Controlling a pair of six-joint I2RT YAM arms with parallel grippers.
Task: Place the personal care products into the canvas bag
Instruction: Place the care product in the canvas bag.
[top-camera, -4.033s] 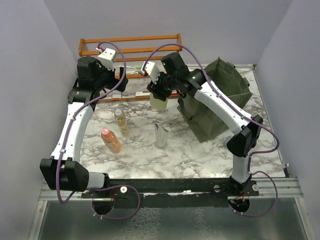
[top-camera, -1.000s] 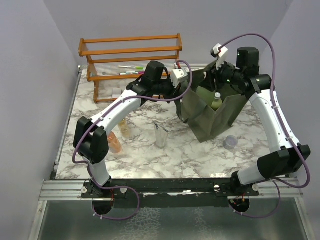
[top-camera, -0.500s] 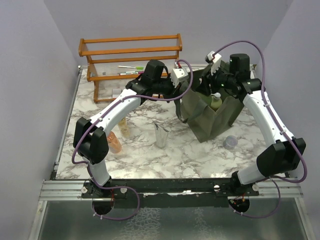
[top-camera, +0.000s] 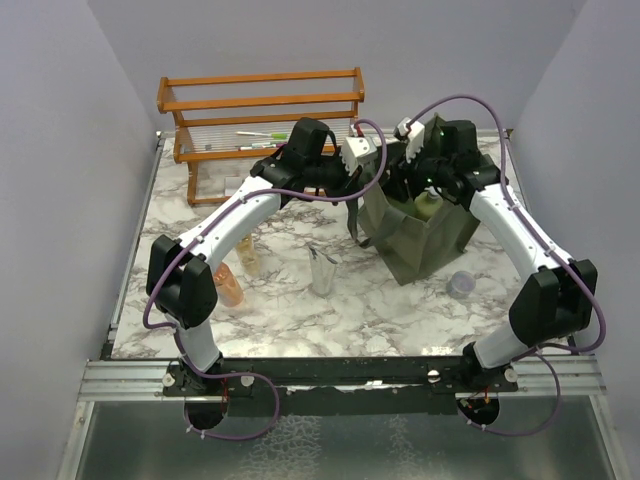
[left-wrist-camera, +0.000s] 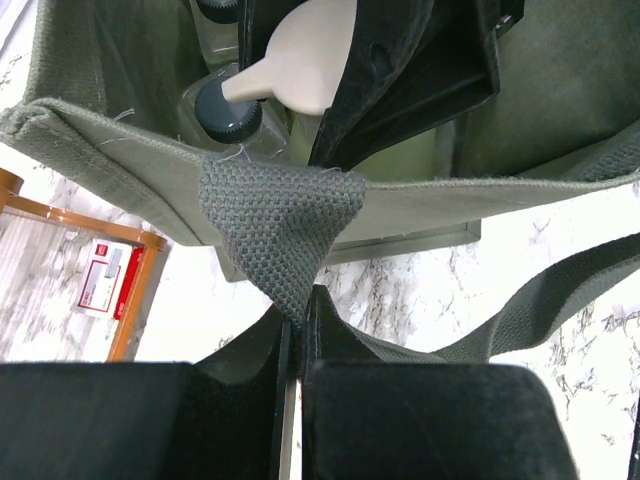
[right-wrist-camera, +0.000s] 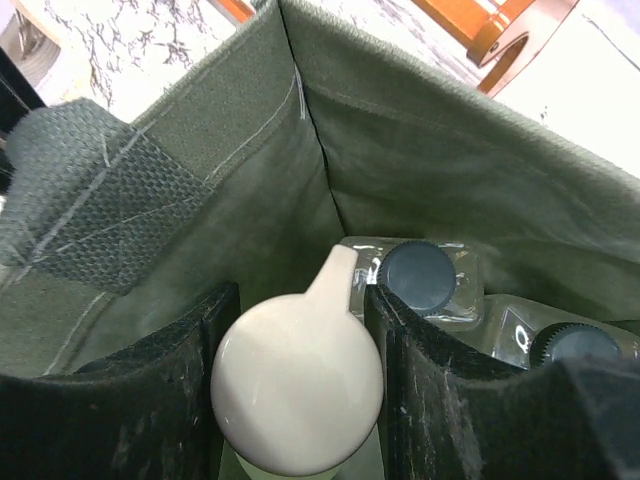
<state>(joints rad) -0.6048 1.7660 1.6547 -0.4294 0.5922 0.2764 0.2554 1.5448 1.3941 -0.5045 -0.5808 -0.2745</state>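
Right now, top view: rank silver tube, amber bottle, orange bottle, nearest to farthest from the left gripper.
1. Silver tube, mid-table, toward the bases from the left gripper, which pinches the canvas bag.
2. Amber bottle, farther left, partly under the left arm.
3. Orange bottle, leftmost, beside the elbow.

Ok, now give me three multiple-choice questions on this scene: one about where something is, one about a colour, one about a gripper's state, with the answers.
1. Where is the lavender jar relative to the canvas bag?
A) inside it
B) on the table just outside it
C) balanced on its rim

2. What colour is the top of the bottle between the right gripper's fingers?
A) cream
B) black
C) pink

3. What is the left gripper doing?
A) open above the table
B) shut on a bottle
C) shut on the bag's rim

Answers: 1 B, the jar sits on the marble by the bag's near corner. 2 A, the right wrist view shows a cream pump top. 3 C, its fingers pinch the webbing patch on the rim.
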